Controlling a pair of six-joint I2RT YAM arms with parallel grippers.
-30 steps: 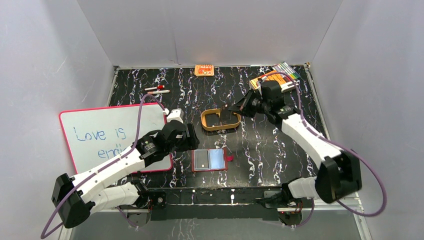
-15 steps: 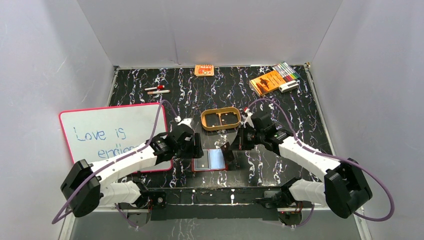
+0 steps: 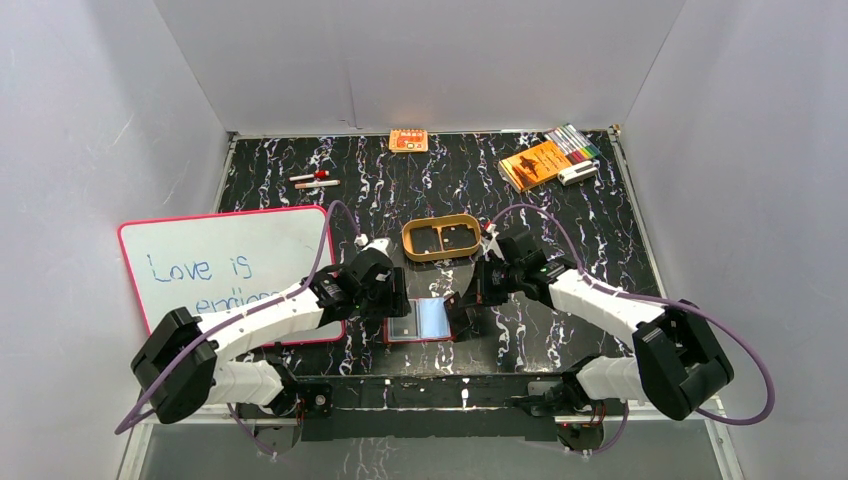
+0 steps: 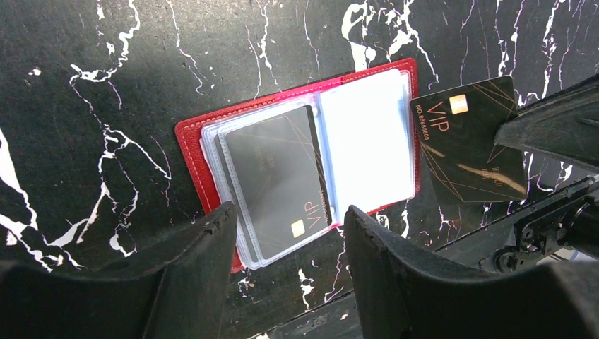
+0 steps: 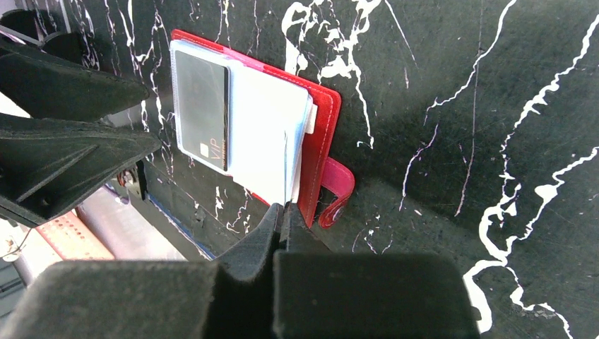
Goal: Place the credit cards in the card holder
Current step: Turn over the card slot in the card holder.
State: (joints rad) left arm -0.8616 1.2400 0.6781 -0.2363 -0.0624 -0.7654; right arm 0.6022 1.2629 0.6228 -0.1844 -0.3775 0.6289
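Beside card holder (image 4: 367,134) | credit card (image 4: 466,134): "VIP" | whiteboard (image 3: 215,255): "Love is"

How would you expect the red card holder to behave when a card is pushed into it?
The card holder looks small and light on a glossy table, so it would probably slide. Its clear sleeves look thin, likely floppy.

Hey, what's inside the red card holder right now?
One dark card shows in the left sleeve of the card holder. The right sleeve looks pale and blank. Sleeves stacked beneath are covered, so their contents can't be told. A second card is outside, in the right gripper.
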